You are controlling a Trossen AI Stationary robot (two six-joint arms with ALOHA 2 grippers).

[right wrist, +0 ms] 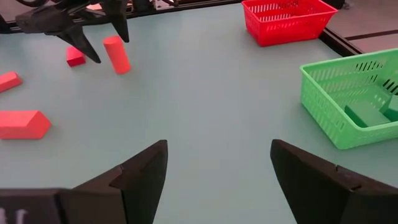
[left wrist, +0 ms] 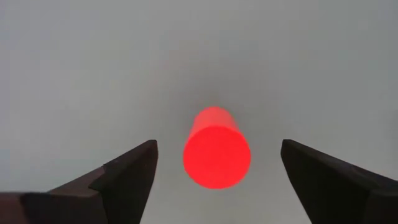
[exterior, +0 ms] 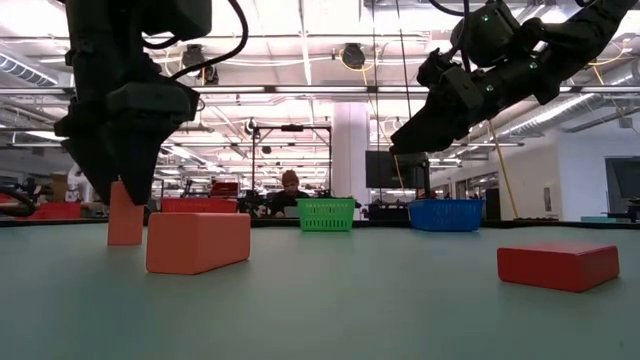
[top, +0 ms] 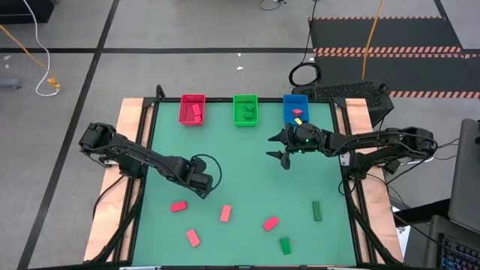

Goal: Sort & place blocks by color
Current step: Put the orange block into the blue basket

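Observation:
A red cylinder block [left wrist: 216, 155] stands upright on the green table, seen end-on from above in the left wrist view. My left gripper [left wrist: 217, 146] is open and points down over it, one finger on each side with a clear gap. The right wrist view shows that block [right wrist: 116, 54] beside my left gripper [right wrist: 93, 34]. In the low view, the block [exterior: 125, 213] is just below it. My right gripper [top: 282, 154] hovers open and empty near the blue bin [top: 295, 109]. Other red blocks [top: 178, 206] [top: 225, 214] [top: 271, 223] and green blocks [top: 316, 211] [top: 285, 245] lie flat near the table's near edge.
A red bin [top: 193, 109], a green bin [top: 245, 109] and the blue bin stand in a row along the far edge. The red and green bins hold blocks of their own colour. The middle of the table [top: 247, 172] is bare. A person sits in the room beyond the table [exterior: 290, 185].

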